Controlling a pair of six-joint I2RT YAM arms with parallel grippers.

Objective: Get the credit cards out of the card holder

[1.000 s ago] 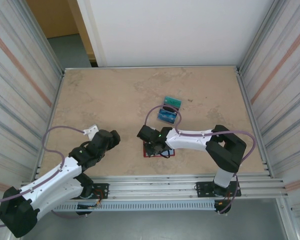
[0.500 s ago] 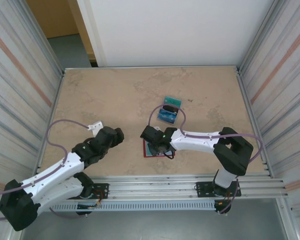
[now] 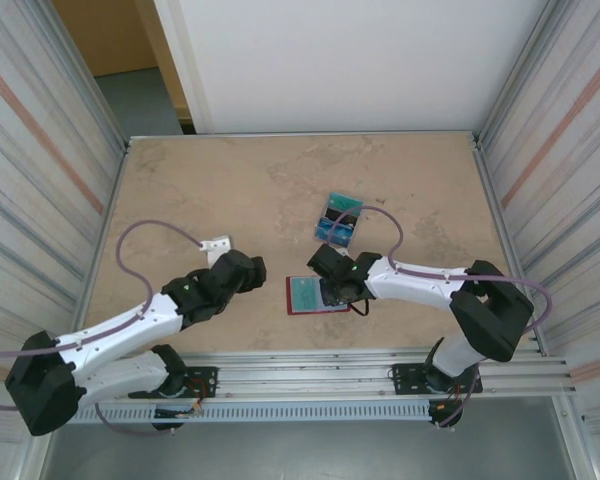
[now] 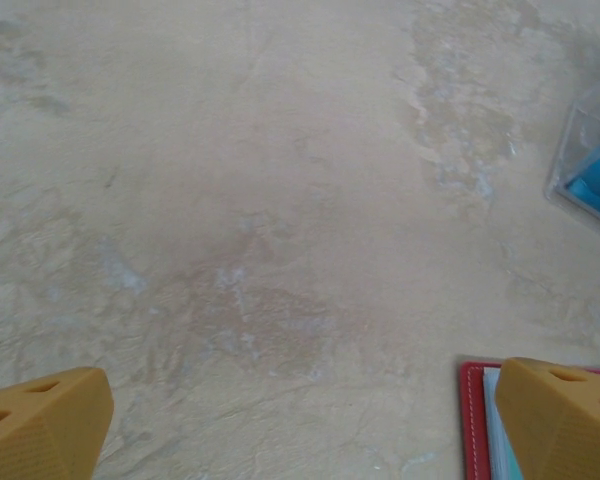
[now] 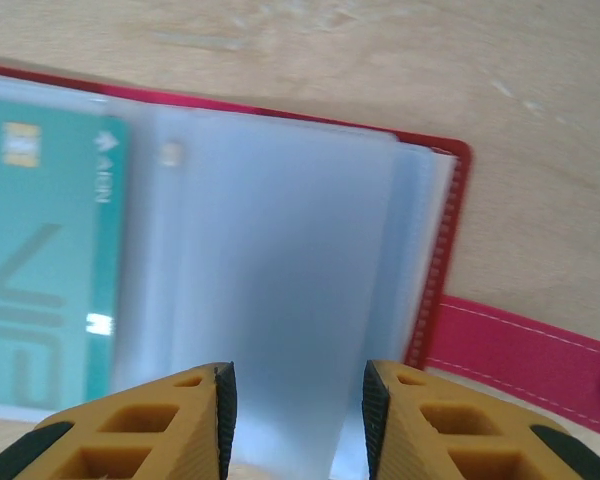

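Right hand (image 5: 295, 400) narrowly parted, gripping nothing, directly above card holder (image 5: 280, 250): red, spread open on surface (image 5: 330, 50), clear sleeves. Teal credit card (image 5: 40, 280) sleeved, left of fingers. Left hand (image 4: 300, 415) wide.

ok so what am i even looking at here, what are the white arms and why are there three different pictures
These are two robot arms, a left arm and a right arm, bolted to the near edge of a table. One picture looks down from above and behind them. The other two come from a small camera on each wrist, so the orange blocks at the bottom are that arm's own fingers. On the table lies an open red card holder with a teal card tucked in a clear sleeve. Beyond it are cards in a clear plastic case, teal and blue. The left claw is wide open beside the holder, holding nothing. The right claw hovers over the sleeves, jaws a little apart, nothing pinched.
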